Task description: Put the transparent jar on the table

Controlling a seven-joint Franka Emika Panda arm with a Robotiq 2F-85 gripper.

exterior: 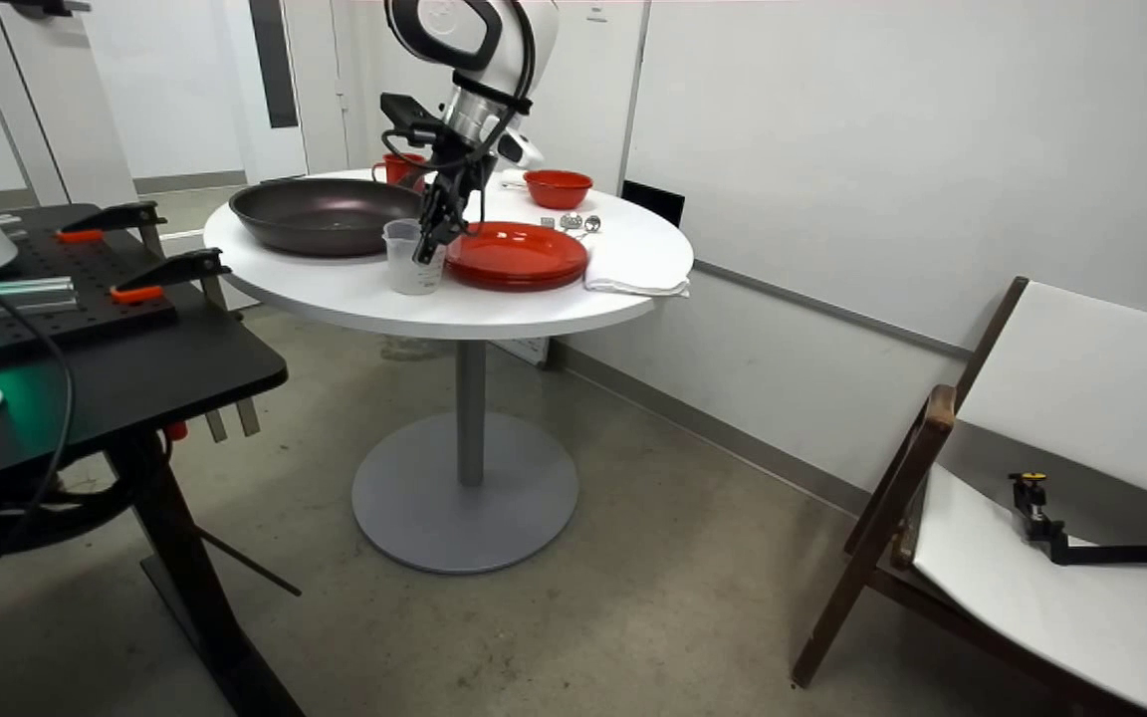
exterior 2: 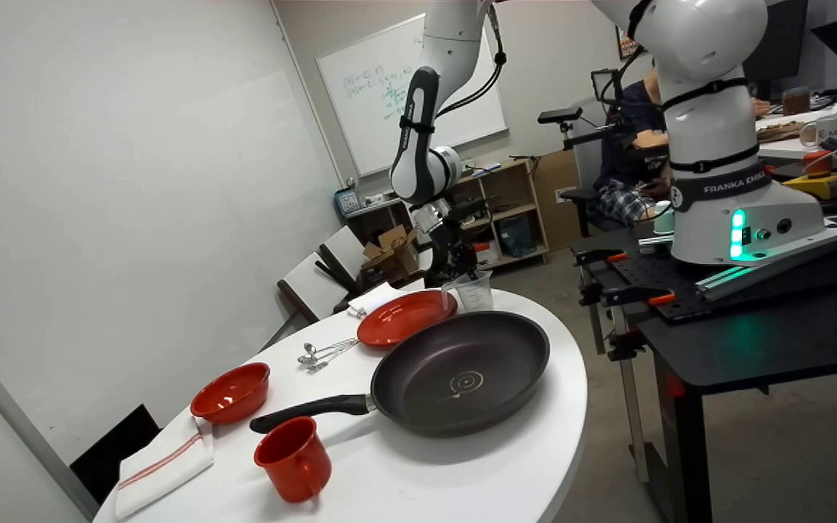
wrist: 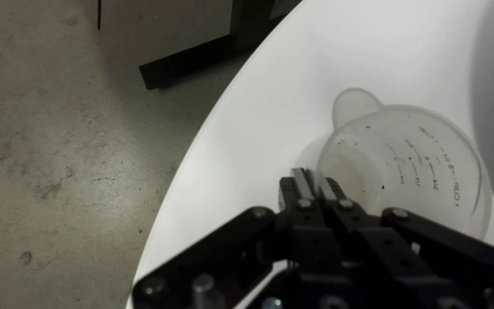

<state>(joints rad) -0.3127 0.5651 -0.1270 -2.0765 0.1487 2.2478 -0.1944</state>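
The transparent jar (exterior: 412, 278) is a clear cup with a pouring lip and printed measuring marks. It stands upright at the near edge of the round white table (exterior: 633, 231), between the pan and the red plates. It also shows in an exterior view (exterior 2: 476, 293), where the pan hides its base, and in the wrist view (wrist: 414, 171). My gripper (wrist: 311, 178) is shut with the jar's wall pinched between its fingertips. In an exterior view the gripper (exterior: 425, 251) points down at the jar's side. I cannot tell whether the jar's base touches the table.
A dark frying pan (exterior 2: 462, 374) lies close beside the jar. Red plates (exterior: 516, 254) are on its other side. Metal utensils (exterior 2: 324, 354), a red bowl (exterior 2: 231, 393), a red mug (exterior 2: 293, 459) and folded cloths (exterior 2: 164, 468) lie on the table. A black desk (exterior: 185, 368) stands nearby.
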